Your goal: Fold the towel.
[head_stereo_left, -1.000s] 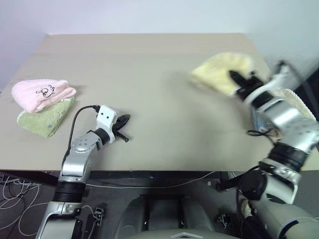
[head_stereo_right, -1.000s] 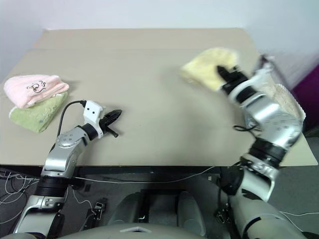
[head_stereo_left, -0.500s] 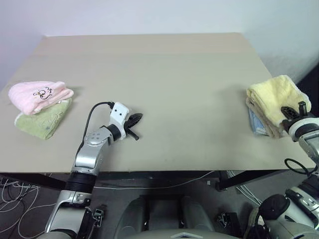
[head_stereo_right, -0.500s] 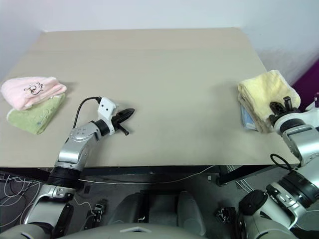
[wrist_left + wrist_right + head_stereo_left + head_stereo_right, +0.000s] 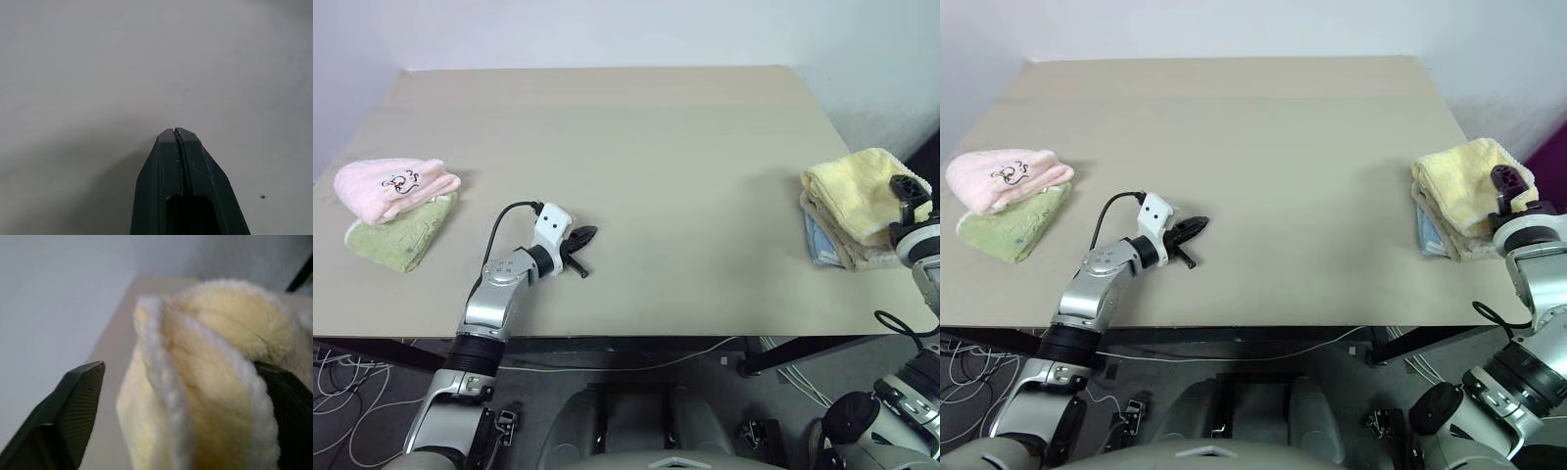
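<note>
Beige table (image 5: 636, 147), towel stacks (image 5: 396, 201) at both ends

arms: silver metal, black joints | wrists: white camera blocks, black cable | left tool (image 5: 584, 235): black fingers

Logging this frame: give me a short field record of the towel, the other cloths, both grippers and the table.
towel: pale yellow towel, folded, on top of the stack at the table's right edge
stack beneath: beige cloth and a light blue one
right gripper: right gripper, fingers spread wide, the towel's folded edge between them
left gripper: left gripper, shut, holding nothing, over bare table
left cloths: pink towel lying on a green cloth at the left edge
table: tan table
</note>
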Controlling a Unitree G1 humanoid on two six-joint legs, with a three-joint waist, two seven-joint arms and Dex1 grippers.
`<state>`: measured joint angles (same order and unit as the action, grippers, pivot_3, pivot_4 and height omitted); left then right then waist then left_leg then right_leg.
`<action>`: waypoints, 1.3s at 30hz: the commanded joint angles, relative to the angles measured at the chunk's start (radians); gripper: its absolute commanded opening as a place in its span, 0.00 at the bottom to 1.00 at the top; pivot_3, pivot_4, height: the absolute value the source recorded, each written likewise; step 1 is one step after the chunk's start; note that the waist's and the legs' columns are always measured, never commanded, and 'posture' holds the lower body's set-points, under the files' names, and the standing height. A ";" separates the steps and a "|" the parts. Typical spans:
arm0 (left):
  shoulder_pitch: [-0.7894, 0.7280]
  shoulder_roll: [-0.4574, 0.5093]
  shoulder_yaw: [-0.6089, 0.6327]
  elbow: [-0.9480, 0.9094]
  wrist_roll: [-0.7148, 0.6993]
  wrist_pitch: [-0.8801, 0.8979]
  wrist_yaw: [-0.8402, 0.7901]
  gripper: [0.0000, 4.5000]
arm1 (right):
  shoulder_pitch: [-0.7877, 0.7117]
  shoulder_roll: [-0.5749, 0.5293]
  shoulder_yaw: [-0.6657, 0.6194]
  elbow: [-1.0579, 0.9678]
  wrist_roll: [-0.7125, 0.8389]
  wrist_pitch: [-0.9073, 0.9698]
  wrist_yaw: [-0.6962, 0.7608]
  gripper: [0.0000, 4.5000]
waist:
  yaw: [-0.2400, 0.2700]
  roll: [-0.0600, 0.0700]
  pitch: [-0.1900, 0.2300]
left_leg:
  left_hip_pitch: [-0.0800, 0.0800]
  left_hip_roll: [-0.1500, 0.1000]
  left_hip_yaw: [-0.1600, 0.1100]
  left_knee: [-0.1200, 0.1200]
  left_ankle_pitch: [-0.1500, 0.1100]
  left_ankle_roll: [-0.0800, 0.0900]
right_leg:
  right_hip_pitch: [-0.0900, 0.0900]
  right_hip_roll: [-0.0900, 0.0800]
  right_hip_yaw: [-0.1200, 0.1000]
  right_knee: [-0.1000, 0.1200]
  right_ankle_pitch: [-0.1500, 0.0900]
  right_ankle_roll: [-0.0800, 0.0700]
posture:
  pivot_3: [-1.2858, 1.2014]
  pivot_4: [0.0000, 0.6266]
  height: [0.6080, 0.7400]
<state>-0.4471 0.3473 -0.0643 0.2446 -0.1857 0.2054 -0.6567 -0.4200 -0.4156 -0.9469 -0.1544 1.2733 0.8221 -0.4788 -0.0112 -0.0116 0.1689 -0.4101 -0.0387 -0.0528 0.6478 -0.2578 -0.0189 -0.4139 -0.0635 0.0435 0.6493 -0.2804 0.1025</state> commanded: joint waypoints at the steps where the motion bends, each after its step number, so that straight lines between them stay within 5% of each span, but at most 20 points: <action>1: -0.039 -0.003 -0.005 0.008 0.005 -0.035 -0.027 0.00 | 0.020 -0.056 0.009 -0.084 -0.045 -0.079 0.012 0.99 | 0.001 0.000 0.000 | 0.000 0.000 0.000 0.000 0.000 0.000 | 0.000 0.000 0.000 0.000 0.000 0.000 | 0.52 0.24 1.00; 6: -0.066 -0.004 -0.003 0.064 0.018 -0.061 -0.033 0.00 | 0.053 -0.104 0.121 -0.138 -0.146 -0.123 0.083 0.99 | -0.005 0.000 0.000 | 0.001 0.000 0.000 0.000 0.000 0.000 | 0.000 0.000 0.000 0.000 0.000 0.000 | 0.52 0.24 1.00; 15: -0.006 0.027 0.082 0.038 0.031 -0.072 0.090 0.00 | 0.060 -0.115 0.725 -0.210 -0.532 -0.252 0.500 0.99 | -0.004 0.000 0.000 | 0.001 0.001 0.000 0.000 0.000 0.000 | 0.000 0.001 0.000 0.000 0.000 0.000 | 0.52 0.24 1.00; 21: 0.103 0.070 0.153 -0.060 0.016 -0.045 0.147 0.00 | 0.034 -0.085 0.995 -0.073 -0.769 -0.403 0.746 0.99 | 0.000 0.000 0.000 | 0.001 0.000 -0.001 0.001 0.000 0.000 | 0.001 0.000 -0.001 -0.001 0.000 0.000 | 0.52 0.24 1.00; 35: 0.271 0.144 0.240 -0.228 -0.051 0.055 0.127 0.00 | 0.019 0.065 1.103 0.164 -1.020 -0.623 0.909 0.99 | -0.001 0.000 0.000 | 0.001 0.000 -0.002 0.000 0.000 -0.001 | 0.000 -0.001 -0.001 0.000 0.000 0.000 | 0.52 0.24 1.00; 39: 0.253 0.157 0.248 -0.232 -0.079 0.082 0.100 0.19 | 0.039 0.102 1.101 0.155 -1.046 -0.635 0.900 1.00 | -0.002 0.000 0.000 | 0.001 0.000 -0.003 0.000 0.000 -0.001 | 0.000 -0.002 -0.001 0.000 0.000 0.000 | 0.52 0.24 1.00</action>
<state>-0.1742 0.4810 0.1601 0.0551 -0.2479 0.2836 -0.5449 -0.3846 -0.3260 0.1696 0.0251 0.2368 0.2105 0.4257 -0.0132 -0.0118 0.1690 -0.4086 -0.0389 -0.0554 0.6477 -0.2579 -0.0195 -0.4138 -0.0656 0.0424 0.6489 -0.2804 0.1024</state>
